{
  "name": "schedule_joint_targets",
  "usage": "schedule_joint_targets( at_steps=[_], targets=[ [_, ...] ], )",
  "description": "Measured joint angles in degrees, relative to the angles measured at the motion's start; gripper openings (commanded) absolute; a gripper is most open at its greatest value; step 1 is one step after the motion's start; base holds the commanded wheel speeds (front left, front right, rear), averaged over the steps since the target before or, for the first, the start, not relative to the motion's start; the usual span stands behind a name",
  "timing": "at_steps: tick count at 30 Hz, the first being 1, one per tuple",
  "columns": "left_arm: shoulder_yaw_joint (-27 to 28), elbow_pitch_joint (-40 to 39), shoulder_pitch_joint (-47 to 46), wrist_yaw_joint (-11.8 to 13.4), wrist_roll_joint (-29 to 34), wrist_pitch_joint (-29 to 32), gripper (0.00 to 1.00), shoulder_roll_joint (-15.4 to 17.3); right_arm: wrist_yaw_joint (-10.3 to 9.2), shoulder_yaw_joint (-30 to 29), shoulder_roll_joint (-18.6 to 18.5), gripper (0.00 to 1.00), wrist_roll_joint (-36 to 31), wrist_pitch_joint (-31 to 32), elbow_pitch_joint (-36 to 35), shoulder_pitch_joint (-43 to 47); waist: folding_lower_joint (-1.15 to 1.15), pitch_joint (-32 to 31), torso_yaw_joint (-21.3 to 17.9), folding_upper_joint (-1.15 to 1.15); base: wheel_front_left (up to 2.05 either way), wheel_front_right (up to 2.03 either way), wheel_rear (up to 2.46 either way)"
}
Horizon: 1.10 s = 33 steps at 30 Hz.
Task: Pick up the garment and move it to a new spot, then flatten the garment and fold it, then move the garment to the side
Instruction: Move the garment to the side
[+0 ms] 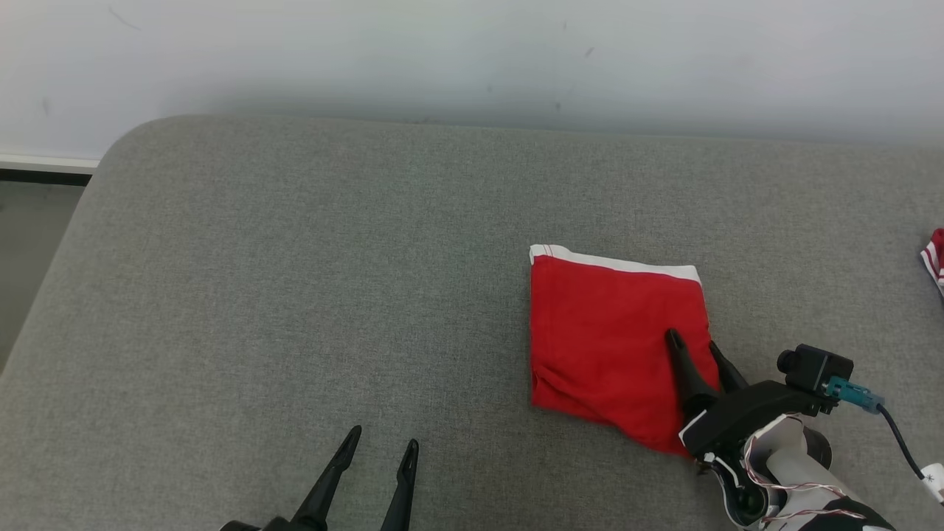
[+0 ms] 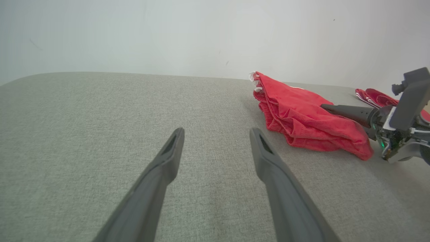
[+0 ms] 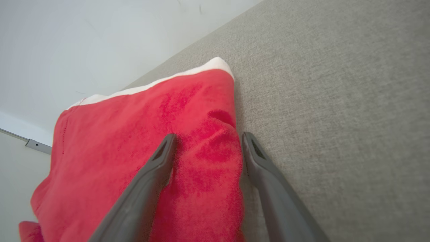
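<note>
A pale, plain wall (image 1: 472,51) runs across the back. Below it a wide worktop (image 1: 295,295) covered in grey woven fabric, with a rounded far left corner, takes up most of the head view.

Right of the worktop's centre lies the garment (image 1: 605,339), red cloth folded into a rough square. It has a white band along its far edge, and its near edge is slightly rumpled.

My right pincer (image 1: 693,339) reaches in from the lower right with its two dark fingers spread apart and nothing clamped between them. They straddle the garment's right edge: one finger lies over the red cloth and the other sits just at the edge, over the grey fabric. I cannot tell whether either tip presses down.

My left pincer (image 1: 384,436) is at the lower middle, well apart from the garment. Its fingers are spread wide over bare grey fabric and hold nothing.

At the far right edge of the worktop is a second piece of red-and-white cloth (image 1: 935,258), partly cut off by the frame.

A small black camera (image 1: 815,365) with a teal plug sits on my right wrist.
</note>
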Motion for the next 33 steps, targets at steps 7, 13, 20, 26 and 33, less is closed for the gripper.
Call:
schedule_joint_targets(
  at_steps=[7,13,20,26,33],
  targets=[
    [-0.02,0.03,-0.63,-0.01,0.15,0.0,1.0,0.01,0.0,-0.09,0.25,0.0,-0.44,-0.02,0.48,-1.45,0.0,0.88,-0.19,0.0,0.0,0.0,0.0],
    [0.66,0.01,-1.05,0.24,0.57,0.0,1.0,0.02,0.0,-0.73,0.46,0.0,-3.6,-0.01,-0.23,-1.74,0.0,1.19,-1.08,0.0,0.0,0.0,0.0],
    [1.09,-0.26,-1.03,0.29,1.16,0.0,1.0,0.01,0.0,-2.35,0.42,0.0,-9.72,0.02,-3.15,-1.32,0.0,1.28,-3.6,0.0,0.0,0.0,0.0],
    [1.71,-0.65,-1.14,-0.12,1.72,0.0,1.0,0.0,0.0,-4.66,0.15,0.0,-14.91,0.02,-5.82,-0.88,0.0,1.55,-7.03,-0.01,0.0,0.0,0.0],
    [2.07,-0.73,-1.54,-0.74,2.37,0.0,1.0,0.0,0.0,-7.13,-0.04,0.0,-19.59,0.02,-7.87,0.6,0.0,1.78,-12.0,0.0,0.0,0.0,0.0]
  ],
)
